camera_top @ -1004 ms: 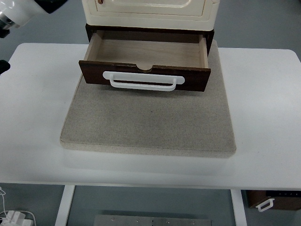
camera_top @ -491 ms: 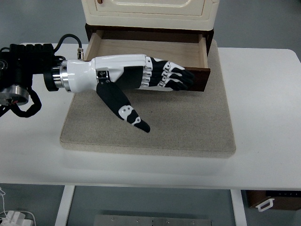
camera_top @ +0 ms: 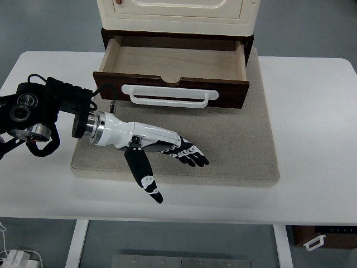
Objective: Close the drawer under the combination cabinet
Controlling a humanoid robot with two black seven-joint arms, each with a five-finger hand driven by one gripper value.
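Observation:
A dark brown drawer [camera_top: 173, 92] stands pulled out beneath the cream cabinet [camera_top: 178, 14], its pale wooden inside empty. A white handle [camera_top: 170, 96] runs across the drawer's front. My left hand [camera_top: 178, 151] reaches in from the left and hovers low over the grey mat [camera_top: 223, 151], in front of and below the drawer front, apart from it. Its fingers are stretched out flat and its thumb [camera_top: 146, 181] points down toward the near edge. It holds nothing. The right arm does not show.
The mat lies on a white table [camera_top: 312, 123]. The black forearm [camera_top: 39, 111] of my left arm crosses the table's left part. Below the table at the bottom right a second brown drawer with a white handle [camera_top: 314, 242] rests on the floor.
The left arm came in from the left, first passing across the drawer front. It has since dropped toward me and now sits over the mat. The drawer has not moved.

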